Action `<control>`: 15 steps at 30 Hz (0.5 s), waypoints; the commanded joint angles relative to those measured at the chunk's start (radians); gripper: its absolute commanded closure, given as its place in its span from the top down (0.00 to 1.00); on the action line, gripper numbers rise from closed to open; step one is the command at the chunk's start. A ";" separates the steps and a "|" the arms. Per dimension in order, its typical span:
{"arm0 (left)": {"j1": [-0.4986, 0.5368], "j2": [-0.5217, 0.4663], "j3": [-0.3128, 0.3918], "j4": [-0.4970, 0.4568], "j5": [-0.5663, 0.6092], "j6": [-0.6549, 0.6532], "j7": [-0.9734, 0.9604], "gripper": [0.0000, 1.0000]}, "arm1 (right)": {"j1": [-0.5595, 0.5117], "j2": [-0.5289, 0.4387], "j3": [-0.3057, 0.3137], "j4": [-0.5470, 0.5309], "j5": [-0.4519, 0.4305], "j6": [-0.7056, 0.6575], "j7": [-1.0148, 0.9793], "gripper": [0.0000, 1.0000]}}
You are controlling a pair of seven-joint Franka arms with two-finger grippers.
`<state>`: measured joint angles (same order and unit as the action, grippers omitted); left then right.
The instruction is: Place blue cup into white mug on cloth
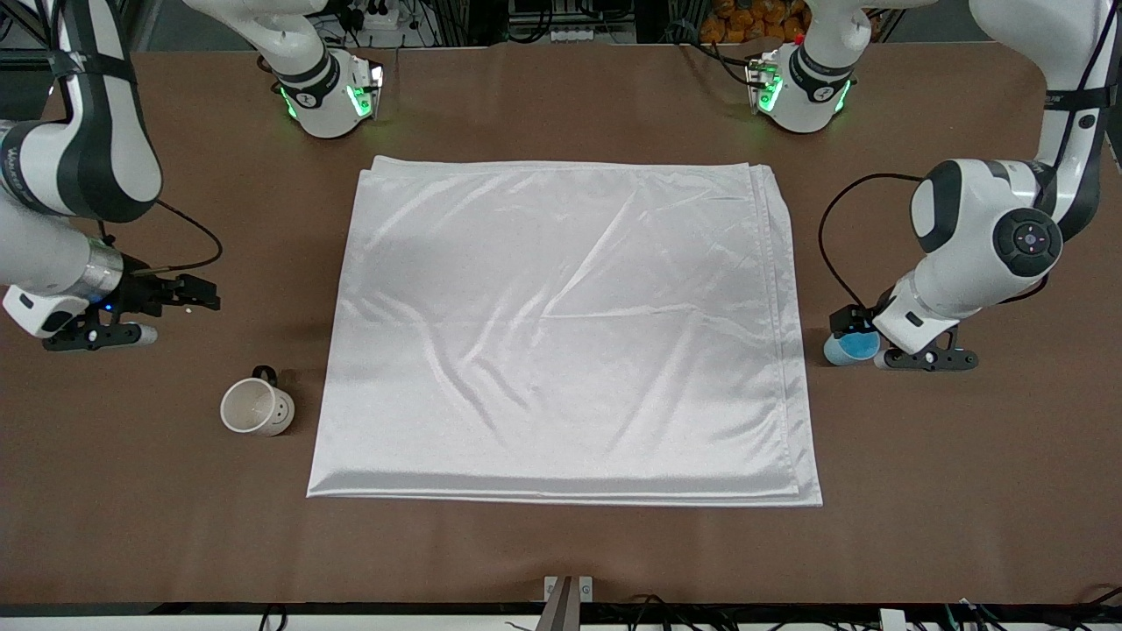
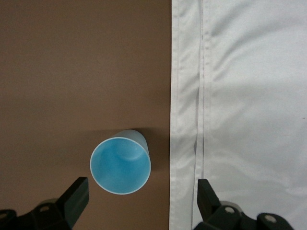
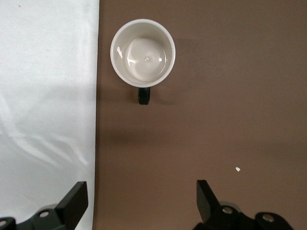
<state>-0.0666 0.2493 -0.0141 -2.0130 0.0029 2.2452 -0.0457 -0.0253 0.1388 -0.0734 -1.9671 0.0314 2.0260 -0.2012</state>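
The blue cup (image 1: 848,348) stands upright on the bare table beside the cloth's edge, toward the left arm's end. My left gripper (image 1: 863,333) hangs over it, open and empty. In the left wrist view the cup (image 2: 121,165) lies just ahead of the gripper (image 2: 141,199), not between the fingers. The white mug (image 1: 257,407) stands upright on bare table beside the cloth (image 1: 561,333), toward the right arm's end, handle pointing away from the front camera. My right gripper (image 1: 195,296) is open and empty over bare table; the mug (image 3: 143,52) lies well ahead of it (image 3: 141,201).
The cloth lies flat in the middle of the brown table (image 1: 561,543) with nothing on it. Its edge shows in the left wrist view (image 2: 249,120) and the right wrist view (image 3: 48,96). Both arm bases stand along the table edge farthest from the front camera.
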 commanded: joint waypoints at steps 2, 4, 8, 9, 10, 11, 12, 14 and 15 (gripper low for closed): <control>0.004 0.025 -0.001 -0.009 -0.006 0.039 0.018 0.99 | 0.010 -0.002 0.001 -0.096 0.004 0.134 0.013 1.00; 0.004 0.037 -0.001 -0.009 -0.006 0.047 0.018 0.99 | 0.013 0.014 0.001 -0.107 0.004 0.175 0.013 1.00; 0.002 0.059 -0.001 -0.010 -0.006 0.062 0.015 0.98 | 0.010 0.065 0.001 -0.108 0.004 0.236 0.013 1.00; 0.001 0.064 -0.001 -0.015 -0.006 0.065 0.012 0.97 | 0.010 0.074 0.001 -0.110 0.005 0.252 0.013 1.00; -0.001 0.067 -0.001 -0.019 -0.006 0.073 0.010 0.97 | 0.010 0.083 0.003 -0.108 0.007 0.266 0.014 1.00; -0.001 0.070 -0.003 -0.024 -0.006 0.083 0.006 0.97 | 0.010 0.090 0.003 -0.108 0.013 0.273 0.014 0.99; -0.004 0.073 -0.001 -0.027 -0.006 0.093 0.001 0.97 | 0.010 0.097 0.003 -0.107 0.015 0.280 0.014 0.98; -0.007 0.077 -0.001 -0.035 -0.006 0.105 -0.002 0.97 | 0.011 0.113 0.003 -0.104 0.018 0.301 0.014 0.98; -0.007 0.080 -0.003 -0.035 -0.006 0.106 -0.002 0.97 | 0.011 0.119 0.003 -0.104 0.018 0.313 0.016 0.98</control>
<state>-0.0679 0.3221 -0.0155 -2.0281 0.0030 2.3137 -0.0457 -0.0166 0.2229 -0.0729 -2.0800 0.0327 2.2938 -0.2011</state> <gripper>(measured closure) 0.031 0.013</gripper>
